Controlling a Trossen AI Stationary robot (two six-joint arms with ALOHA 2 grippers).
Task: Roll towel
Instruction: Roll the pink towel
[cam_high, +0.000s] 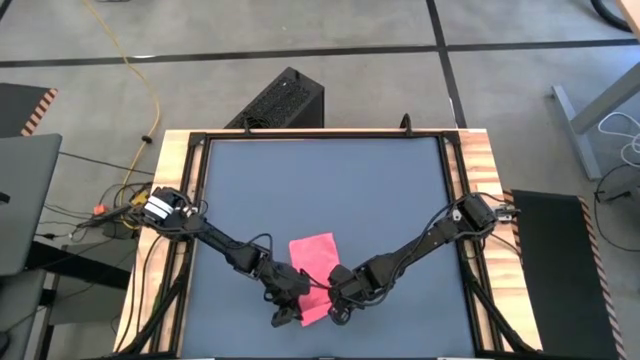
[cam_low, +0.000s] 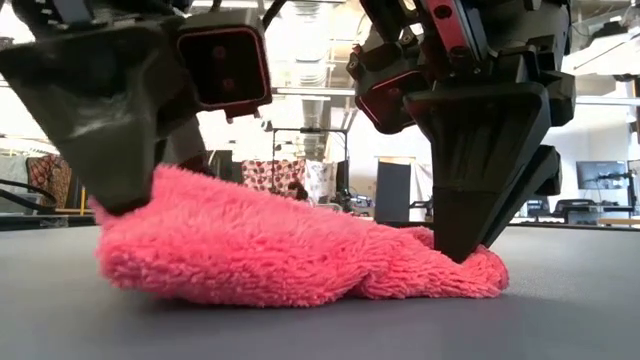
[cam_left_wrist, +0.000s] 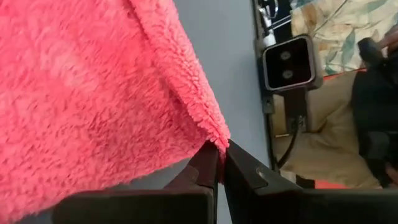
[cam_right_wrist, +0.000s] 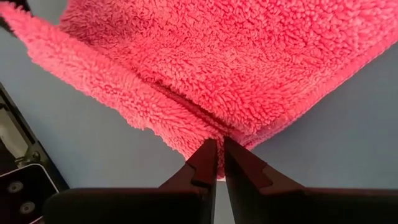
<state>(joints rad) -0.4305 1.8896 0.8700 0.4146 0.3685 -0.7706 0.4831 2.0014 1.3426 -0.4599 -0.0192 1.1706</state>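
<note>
Where both grippers pinch corners, fluffy pink towel (cam_high: 313, 262), rumpled, soft.

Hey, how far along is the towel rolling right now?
Early stage. Done: the left hand and right hand are each shut on a near corner of the pink towel. In hand: that near edge is lifted slightly off the grey mat. Left: no roll has formed yet.

High view straight down; low view level, close; wrist views close (all share towel (cam_high: 313, 256)).
</note>
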